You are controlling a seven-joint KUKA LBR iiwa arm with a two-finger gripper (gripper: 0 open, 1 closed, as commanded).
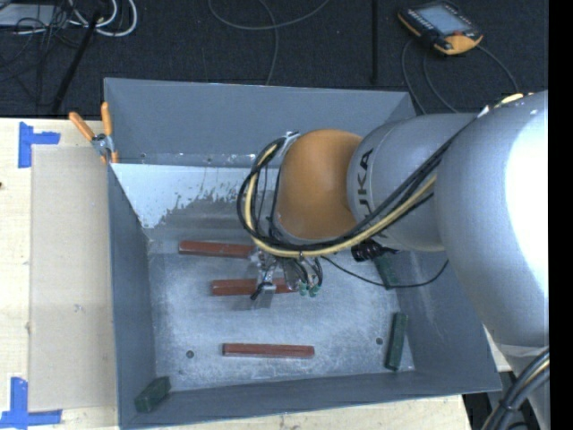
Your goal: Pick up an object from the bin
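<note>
Camera view shows the gripper (267,287) low at the middle red-brown stick (233,287) in the grey bin (179,124); open or clamped, I cannot tell from here.

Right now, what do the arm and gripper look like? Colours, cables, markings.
Arm: bulky, rounded silver-grey links. Orange dome-shaped cover at the wrist. Black KUKA lettering on the link beside it. Black and yellow cables loop around the cover and run back along the arm. Gripper: small, metallic grey, beneath the cover.
</note>
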